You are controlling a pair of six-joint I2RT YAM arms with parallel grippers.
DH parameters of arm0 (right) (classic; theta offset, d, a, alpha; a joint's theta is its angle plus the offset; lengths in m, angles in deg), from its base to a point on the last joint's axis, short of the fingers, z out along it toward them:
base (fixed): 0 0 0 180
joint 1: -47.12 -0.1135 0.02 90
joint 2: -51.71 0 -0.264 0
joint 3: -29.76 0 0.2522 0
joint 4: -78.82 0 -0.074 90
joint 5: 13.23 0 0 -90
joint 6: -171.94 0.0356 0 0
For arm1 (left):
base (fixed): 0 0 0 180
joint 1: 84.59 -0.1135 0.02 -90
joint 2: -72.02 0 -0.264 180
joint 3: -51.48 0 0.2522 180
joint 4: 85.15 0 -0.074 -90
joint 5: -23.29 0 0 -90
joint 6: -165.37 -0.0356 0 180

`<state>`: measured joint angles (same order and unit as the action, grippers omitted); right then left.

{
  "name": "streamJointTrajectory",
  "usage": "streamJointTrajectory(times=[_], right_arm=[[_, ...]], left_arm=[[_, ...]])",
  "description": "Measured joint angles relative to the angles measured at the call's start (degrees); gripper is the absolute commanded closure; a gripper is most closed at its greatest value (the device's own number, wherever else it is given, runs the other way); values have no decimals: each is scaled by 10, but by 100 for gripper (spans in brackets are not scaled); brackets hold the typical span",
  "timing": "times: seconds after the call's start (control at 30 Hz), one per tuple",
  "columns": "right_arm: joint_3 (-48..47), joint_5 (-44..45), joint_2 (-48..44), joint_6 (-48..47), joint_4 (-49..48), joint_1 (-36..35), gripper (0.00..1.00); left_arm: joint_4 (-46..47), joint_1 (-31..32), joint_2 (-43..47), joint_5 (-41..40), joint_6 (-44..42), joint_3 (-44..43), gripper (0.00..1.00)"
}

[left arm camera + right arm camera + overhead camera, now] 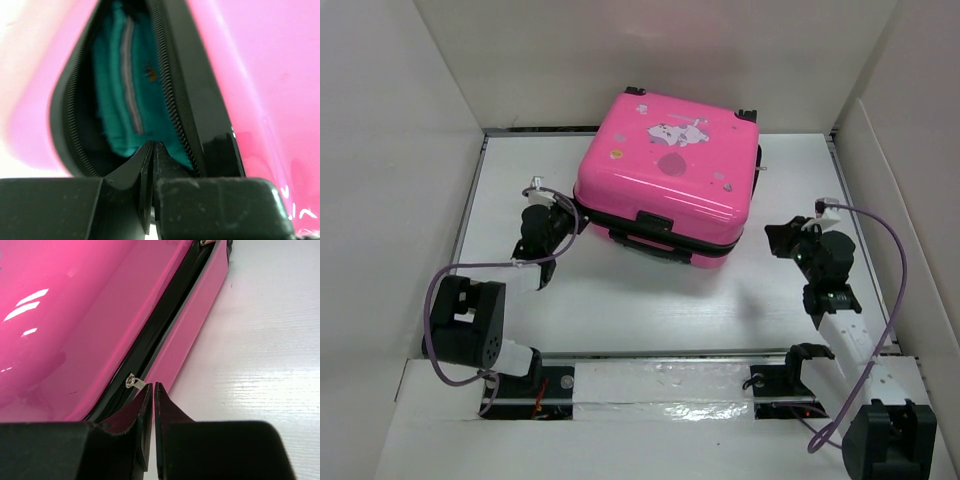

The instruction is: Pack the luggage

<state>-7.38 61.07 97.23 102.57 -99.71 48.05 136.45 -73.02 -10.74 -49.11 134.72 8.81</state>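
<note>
the luggage [665,170] is lying flat on the white surface [650,310], towards the back and about midway between the two arms, with its sticker side [672,130] facing up and its black handle [650,245] facing the arm bases. the left gripper [151,150] is sitting fully closed, its fingers pressing flat together and holding nothing, with the tips pointing into the luggage's near left corner. at that corner the two pink shells are standing apart, the zip teeth [167,90] are running up either side of the gap, and a teal cloth [112,90] is showing inside against the dark lining. the right gripper [153,390] is resting at the luggage's right side, low by the surface, with its fingers drawn almost together and only a thin slit showing between them. a small silver zip pull [134,382] is lying on the black seam just beside the left fingertip, its tab reaching that tip; it may be getting pinched, though the view is too tight to be sure.
</note>
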Motion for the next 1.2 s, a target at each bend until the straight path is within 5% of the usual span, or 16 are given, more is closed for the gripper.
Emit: streamJointTrajectory(times=[0.27, 0.5, 1.2], right_arm=[[0, -10, -26, -10, 24, -5, 89], [0, -26, -30, -16, 44, -22, 88], [18, -51, -57, -27, 52, -37, 89]], left_arm=[[-285, 3, 98, -86, -133, -72, 100], [-443, 11, 71, -180, -222, -172, 100], [-536, 28, -57, -197, -273, -247, 100]])
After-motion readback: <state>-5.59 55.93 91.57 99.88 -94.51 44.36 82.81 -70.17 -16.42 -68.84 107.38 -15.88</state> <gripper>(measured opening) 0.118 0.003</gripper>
